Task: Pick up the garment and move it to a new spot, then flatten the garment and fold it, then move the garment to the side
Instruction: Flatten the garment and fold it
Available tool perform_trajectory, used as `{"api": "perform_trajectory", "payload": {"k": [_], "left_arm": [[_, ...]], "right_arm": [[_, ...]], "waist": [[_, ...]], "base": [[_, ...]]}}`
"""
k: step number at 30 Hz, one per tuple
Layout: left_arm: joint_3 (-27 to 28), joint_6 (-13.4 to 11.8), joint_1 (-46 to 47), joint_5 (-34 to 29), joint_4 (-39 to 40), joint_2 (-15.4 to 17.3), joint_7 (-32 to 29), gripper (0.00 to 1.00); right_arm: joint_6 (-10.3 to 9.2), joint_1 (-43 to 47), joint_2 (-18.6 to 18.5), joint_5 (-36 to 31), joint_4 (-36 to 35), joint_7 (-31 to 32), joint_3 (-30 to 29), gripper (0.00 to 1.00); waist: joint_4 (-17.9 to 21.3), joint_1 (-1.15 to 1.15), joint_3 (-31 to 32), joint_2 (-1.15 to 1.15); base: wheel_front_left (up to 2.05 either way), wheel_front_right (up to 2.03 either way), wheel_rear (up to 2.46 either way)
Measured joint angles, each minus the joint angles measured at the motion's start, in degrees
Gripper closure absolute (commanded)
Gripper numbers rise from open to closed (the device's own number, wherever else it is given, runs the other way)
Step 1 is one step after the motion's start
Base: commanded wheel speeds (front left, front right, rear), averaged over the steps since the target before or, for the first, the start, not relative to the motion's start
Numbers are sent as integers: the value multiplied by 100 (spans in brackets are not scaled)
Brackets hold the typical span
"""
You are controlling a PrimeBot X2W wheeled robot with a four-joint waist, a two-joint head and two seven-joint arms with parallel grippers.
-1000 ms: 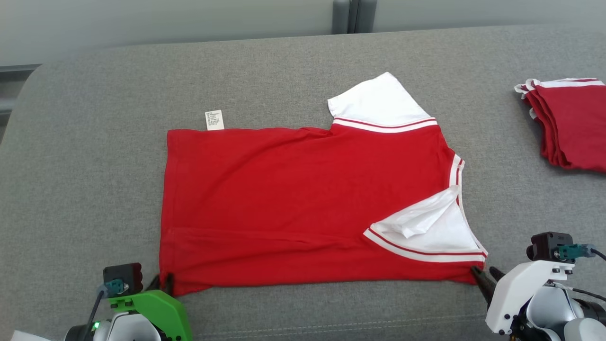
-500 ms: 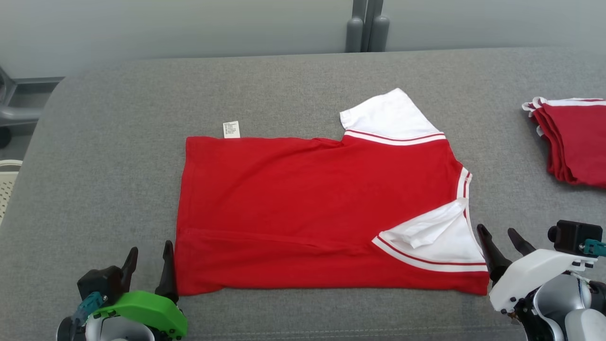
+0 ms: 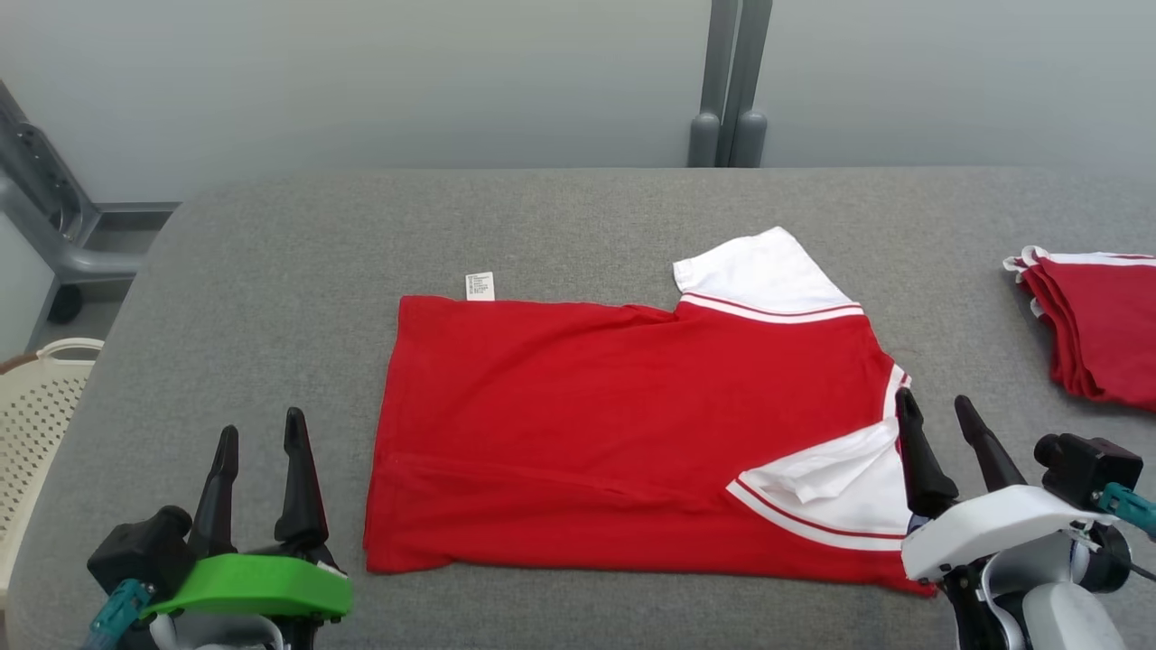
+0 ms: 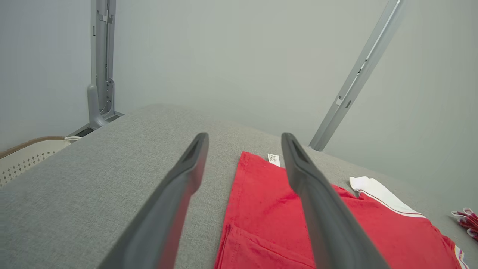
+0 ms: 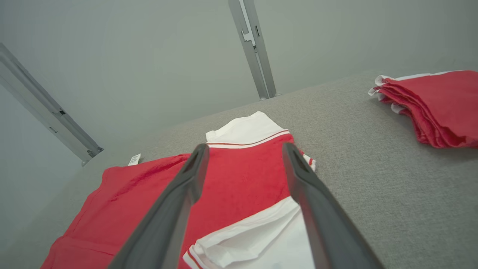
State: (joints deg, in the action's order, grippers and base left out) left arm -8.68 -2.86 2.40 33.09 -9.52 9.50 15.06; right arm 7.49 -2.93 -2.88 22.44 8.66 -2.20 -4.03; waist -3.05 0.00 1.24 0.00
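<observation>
Lying on the grey fabric-covered surface (image 3: 271, 271), the red jersey shirt with white sleeves (image 3: 623, 424) is laid crosswise: hem leftward, neck rightward. Its near edge and sleeve are turned inward, presumably to narrow it. The left gripper (image 3: 260, 424) and right gripper (image 3: 932, 397) are held empty by the near corners, jaws wide apart.

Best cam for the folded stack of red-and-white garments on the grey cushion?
Right wrist view: the folded stack of red-and-white garments is large, its layered edges distinct. Head view crops the stack at the frame's edge; left wrist view catches just a small corner.
</observation>
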Motion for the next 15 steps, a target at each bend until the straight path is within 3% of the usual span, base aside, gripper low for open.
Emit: {"api": "perform_trajectory", "payload": {"k": [6,15], "left_arm": [[81,311,-251,-268,-122,-48,7,0],[5,436,-575,-544,-210,35,7,0]], "right_arm": [[0,-83,10,-199,308,-628,205,0],[0,-28,5,-619,643,-1146,145,0]], "waist": [[-63,0,124,0],[-92,0,218,0]], "base": [[0,0,0],[0,0,0]]}}
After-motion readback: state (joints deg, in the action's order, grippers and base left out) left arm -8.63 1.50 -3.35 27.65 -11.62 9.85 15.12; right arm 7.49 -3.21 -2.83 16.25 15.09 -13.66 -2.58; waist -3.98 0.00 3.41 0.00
